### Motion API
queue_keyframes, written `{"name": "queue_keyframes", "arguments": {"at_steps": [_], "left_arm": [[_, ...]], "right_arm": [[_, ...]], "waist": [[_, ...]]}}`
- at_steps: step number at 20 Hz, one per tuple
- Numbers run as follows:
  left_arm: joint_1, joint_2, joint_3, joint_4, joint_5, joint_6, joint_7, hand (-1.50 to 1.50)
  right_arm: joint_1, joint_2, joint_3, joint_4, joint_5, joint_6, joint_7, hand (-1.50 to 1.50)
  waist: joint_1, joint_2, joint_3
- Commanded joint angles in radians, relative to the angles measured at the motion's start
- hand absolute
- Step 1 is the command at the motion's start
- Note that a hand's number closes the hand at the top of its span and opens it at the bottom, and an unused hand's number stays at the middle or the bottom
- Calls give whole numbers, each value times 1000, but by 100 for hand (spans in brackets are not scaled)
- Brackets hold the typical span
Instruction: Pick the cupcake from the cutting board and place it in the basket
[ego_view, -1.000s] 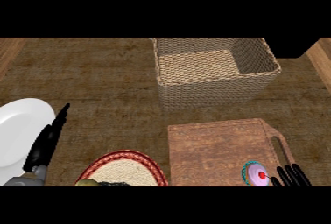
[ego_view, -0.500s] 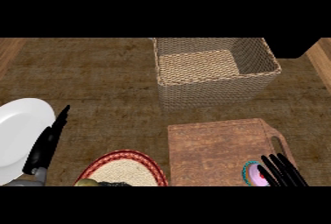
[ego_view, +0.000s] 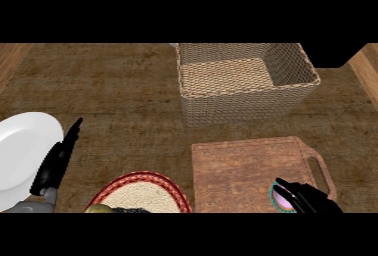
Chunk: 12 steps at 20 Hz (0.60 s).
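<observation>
In the lower right of the frame I see my right hand (ego_view: 310, 199) lying over the cupcake (ego_view: 279, 199), its black fingers (ego_view: 295, 192) curled across the top so that only a sliver of teal wrapper and pink icing shows at the hand's left side. The cupcake sits on the wooden cutting board (ego_view: 244, 167), near its lower right corner and just left of the board's handle (ego_view: 322, 172). From this angle I can't tell whether it rests on the board or is raised off it.

The woven basket (ego_view: 247, 82) stands in the upper middle to upper right of the frame, directly above the board, with a narrow strip of counter (ego_view: 118, 95) between them. Its tan weave floor shows inside.

At the left edge my left hand (ego_view: 57, 160) rests with fingers straight and pointing up, holding nothing, beside a white plate (ego_view: 22, 150) that it partly overlaps. At the bottom centre I see a round woven mat with a red rim (ego_view: 144, 192), with something dark and a yellowish bit at its lower edge that I can't make out.
</observation>
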Motion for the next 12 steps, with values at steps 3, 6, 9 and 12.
{"name": "queue_keyframes", "arguments": {"at_steps": [3, 6, 9, 12], "left_arm": [[41, 2, 23, -27, -2, -18, -10, 0], [19, -8, 30, 0, -1, -27, -17, 0], [50, -23, 24, -7, -28, 0, -45, 0], [-6, 18, 55, 40, -7, -47, -35, 0]], "right_arm": [[-17, 39, 59, 52, 73, -35, -1, 150], [77, 77, 111, -17, 54, -126, -10, 150], [38, 78, 171, -8, 53, -243, 42, 150], [-80, 22, -73, 66, 37, -49, 194, 150]], "waist": [[9, 8, 21], [-1, 7, 20], [3, 7, 21], [8, 14, 19]]}}
